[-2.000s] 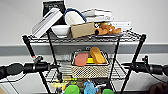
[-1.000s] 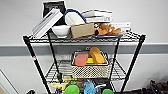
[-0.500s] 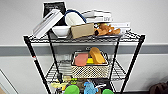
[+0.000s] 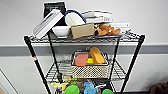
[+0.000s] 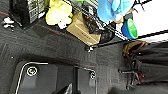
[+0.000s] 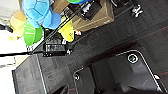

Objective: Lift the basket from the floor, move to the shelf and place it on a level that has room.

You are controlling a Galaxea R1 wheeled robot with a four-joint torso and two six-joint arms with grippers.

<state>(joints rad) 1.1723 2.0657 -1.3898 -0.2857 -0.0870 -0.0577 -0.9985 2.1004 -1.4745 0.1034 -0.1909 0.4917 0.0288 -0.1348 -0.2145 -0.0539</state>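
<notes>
The cream woven basket point(image 4: 90, 71) stands on the middle level point(image 4: 53, 72) of the black wire shelf point(image 4: 35, 60), toward its right half. Pink, yellow and orange pieces lie in it. Nothing grips it. The left wrist view looks down on the dark grey carpet floor point(image 5: 50, 47) by the shelf's wheeled foot point(image 5: 88, 48), with my left gripper point(image 5: 72, 90) dark and unclear at the picture's edge. My right gripper point(image 6: 80, 90) hangs over the same floor point(image 6: 112, 37), equally unclear.
The top tier is crowded with a white bowl point(image 4: 60, 30), a cardboard piece point(image 4: 82, 30), books point(image 4: 100, 17) and an orange toy point(image 4: 107, 29). Green, blue and yellow toys point(image 4: 88, 88) fill the lower tier. A brown cardboard box point(image 5: 82, 31) sits under the shelf. A dark bag point(image 4: 160, 88) lies right.
Both arms, seen at the picture's left and right edges two seconds ago, have drawn back out of the head view. The basket stays on the middle tier.
</notes>
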